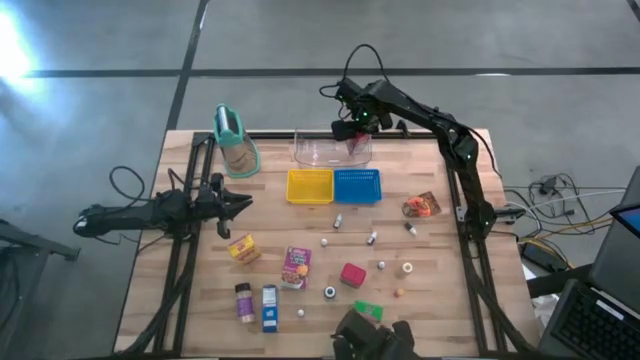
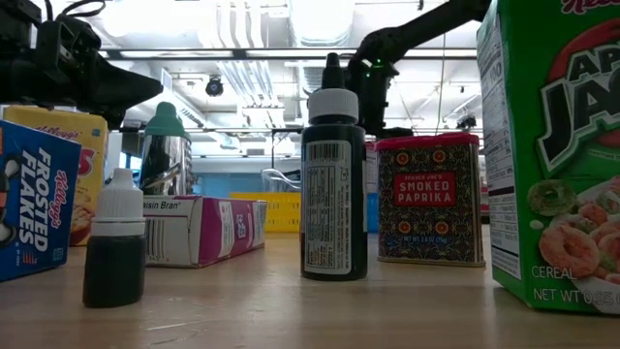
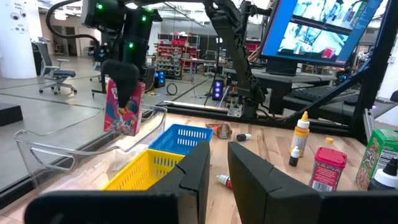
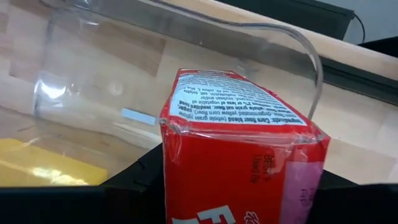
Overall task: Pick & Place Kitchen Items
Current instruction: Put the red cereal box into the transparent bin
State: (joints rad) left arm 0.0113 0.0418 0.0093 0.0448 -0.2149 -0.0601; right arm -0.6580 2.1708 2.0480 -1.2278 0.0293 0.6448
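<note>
Overhead view first: my right gripper (image 1: 355,128) hangs over the clear bin (image 1: 322,150) at the far edge of the table, pinching a red cereal carton (image 1: 357,143) above the bin's right end, while my left gripper (image 1: 240,203) waits high over the left side of the table, fingers pressed nearly together and holding nothing. Just in front of the bin sit a yellow tray (image 1: 309,185) and a blue tray (image 1: 357,185), touching side by side, and a tall tan container (image 1: 234,141) with a teal top stands to the bin's left. Nearer the front lie a yellow carton (image 1: 243,249), a pink carton (image 1: 296,266), a blue carton (image 1: 269,307), a red block (image 1: 352,274), a green carton (image 1: 368,311) and an orange pouch (image 1: 421,205), with small bottles scattered between them. From table height, a Smoked Paprika tin (image 2: 429,199) stands behind a dark dropper bottle (image 2: 333,184). Through my left wrist camera the carton hangs upright just above the bin's rim. My right wrist camera shows the carton filling the space between my fingers, the bin's curved wall beyond it.
</note>
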